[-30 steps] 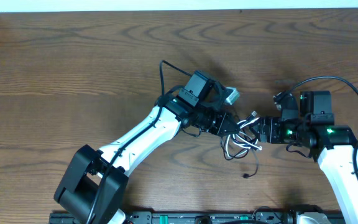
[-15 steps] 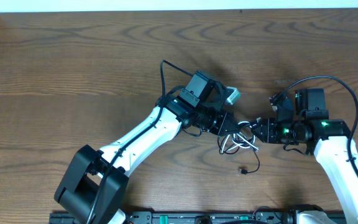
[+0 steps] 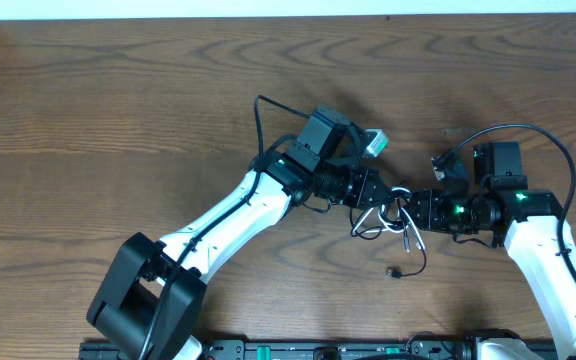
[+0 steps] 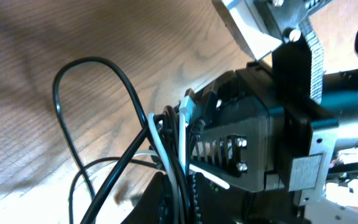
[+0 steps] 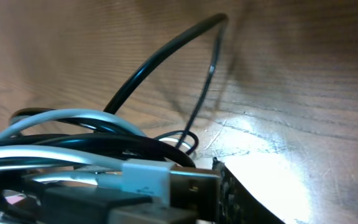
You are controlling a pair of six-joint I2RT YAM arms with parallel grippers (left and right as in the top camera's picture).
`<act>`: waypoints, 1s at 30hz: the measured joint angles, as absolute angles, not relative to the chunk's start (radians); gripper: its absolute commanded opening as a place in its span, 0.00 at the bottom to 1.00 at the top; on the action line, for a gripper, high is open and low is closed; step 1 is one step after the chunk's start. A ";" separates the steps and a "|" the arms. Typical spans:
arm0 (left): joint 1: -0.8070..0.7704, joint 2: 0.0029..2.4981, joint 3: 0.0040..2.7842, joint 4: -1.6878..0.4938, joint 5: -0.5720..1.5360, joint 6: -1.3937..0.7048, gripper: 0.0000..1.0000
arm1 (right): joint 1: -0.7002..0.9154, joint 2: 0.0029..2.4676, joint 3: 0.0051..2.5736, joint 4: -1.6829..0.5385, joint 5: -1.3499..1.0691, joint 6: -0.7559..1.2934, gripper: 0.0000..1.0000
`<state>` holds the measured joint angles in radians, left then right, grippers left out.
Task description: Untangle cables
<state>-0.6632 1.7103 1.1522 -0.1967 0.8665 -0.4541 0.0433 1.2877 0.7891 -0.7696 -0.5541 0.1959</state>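
White cord [image 3: 368,224] has shifted up-table.

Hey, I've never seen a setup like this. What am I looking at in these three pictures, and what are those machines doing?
Two white robot arms work at a wooden table. One picture looks down from above. The other two come from small cameras on each arm's wrist, very close up. Between the arms is a tangle of a thin black cord and a thin white cord. The left tool and right tool meet at that tangle, and each seems to pinch it.
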 measured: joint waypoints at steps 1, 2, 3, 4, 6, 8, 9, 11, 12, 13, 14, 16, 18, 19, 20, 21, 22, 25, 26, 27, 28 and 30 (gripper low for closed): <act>-0.663 1.710 1.152 -0.193 0.867 -0.469 0.07 | 0.044 1.288 0.789 -0.770 -0.555 0.203 0.22; -0.663 1.710 1.152 -0.190 0.867 -0.485 0.07 | 0.047 1.288 0.790 -0.770 -0.554 0.208 0.21; -0.663 1.710 1.152 -0.189 0.868 -0.498 0.07 | 0.051 1.288 0.790 -0.769 -0.551 0.212 0.19; -0.663 1.710 1.152 -0.189 0.871 -0.503 0.07 | 0.054 1.288 0.790 -0.768 -0.546 0.216 0.17; -0.663 1.710 1.152 -0.190 0.879 -0.516 0.07 | 0.064 1.288 0.790 -0.768 -0.529 0.221 0.13; -0.664 1.710 1.152 -0.191 0.886 -0.523 0.07 | 0.074 1.288 0.791 -0.766 -0.503 0.228 0.08; -0.665 1.710 1.152 -0.196 0.886 -0.524 0.07 | 0.078 1.288 0.793 -0.766 -0.489 0.231 0.02; -0.666 1.710 1.152 -0.206 0.888 -0.523 0.07 | 0.081 1.288 0.798 -0.766 -0.466 0.234 0.01; -0.667 1.710 1.152 -0.212 0.888 -0.522 0.08 | 0.083 1.288 0.799 -0.766 -0.458 0.231 0.01; -0.667 1.710 1.152 -0.220 0.888 -0.516 0.08 | 0.085 1.288 0.801 -0.767 -0.451 0.231 0.01; -0.668 1.710 1.152 -0.232 0.888 -0.506 0.08 | 0.086 1.288 0.801 -0.768 -0.447 0.231 0.01; -0.668 1.710 1.152 -0.264 0.883 -0.485 0.08 | 0.089 1.288 0.801 -0.773 -0.435 0.230 0.01; -0.668 1.710 1.152 -0.321 0.861 -0.458 0.09 | 0.090 1.288 0.801 -0.786 -0.399 0.231 0.01; -0.668 1.710 1.152 -0.356 0.841 -0.442 0.16 | 0.090 1.288 0.801 -0.790 -0.376 0.230 0.01; -0.667 1.710 1.153 -0.394 0.814 -0.428 0.24 | 0.090 1.288 0.801 -0.794 -0.356 0.231 0.01; -0.666 1.710 1.152 -0.437 0.781 -0.411 0.33 | 0.088 1.288 0.801 -0.798 -0.324 0.231 0.01; -0.665 1.710 1.152 -0.472 0.744 -0.397 0.45 | 0.086 1.288 0.801 -0.799 -0.307 0.231 0.01; -0.663 1.710 1.152 -0.546 0.636 -0.375 0.65 | 0.084 1.288 0.801 -0.805 -0.273 0.231 0.01; -0.662 1.710 1.152 -0.566 0.599 -0.367 0.68 | 0.084 1.289 0.801 -0.808 -0.266 0.231 0.01; -0.662 1.710 1.152 -0.575 0.579 -0.368 0.70 | 0.084 1.289 0.801 -0.809 -0.261 0.231 0.01; -0.662 1.710 1.152 -0.581 0.556 -0.365 0.71 | 0.084 1.289 0.801 -0.809 -0.259 0.231 0.01; -0.662 1.710 1.152 -0.584 0.524 -0.361 0.77 | 0.084 1.290 0.801 -0.807 -0.254 0.236 0.01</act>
